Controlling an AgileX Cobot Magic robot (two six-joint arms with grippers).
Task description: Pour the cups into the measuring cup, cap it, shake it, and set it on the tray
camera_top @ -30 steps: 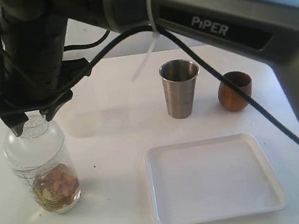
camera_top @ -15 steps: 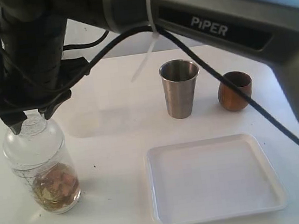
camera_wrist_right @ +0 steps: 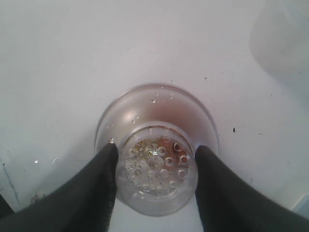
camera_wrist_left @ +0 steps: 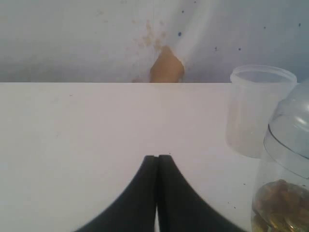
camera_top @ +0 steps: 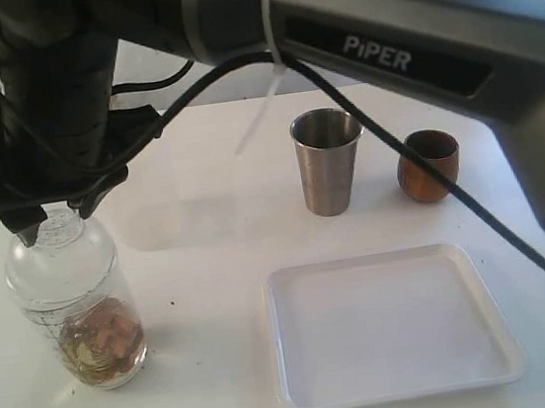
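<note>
Surface: white table (camera_top: 204, 212), pale wall behind.
Measuring cup (camera_top: 80, 317): upright on the table at the left of the exterior view, well apart from the tray; brownish pieces lie at its bottom.
Dome lid (camera_top: 58, 235): seated on the measuring cup, neck up.
Right gripper (camera_wrist_right: 154, 169): reaches across from above, its fingers clamped on either side of the lid's neck; the cup still rests on the table.
Left gripper (camera_wrist_left: 157, 159): jaws pressed together, holding nothing, over bare table.
Steel tumbler (camera_top: 328, 162): upright, behind the tray.
Wooden cup (camera_top: 428, 165): near the tumbler, to its right, upright.
Tray (camera_top: 387, 324): flat on the table, front right.
Other: translucent container (camera_wrist_left: 256, 111) beside the measuring cup, possibly a plastic cup.
</note>
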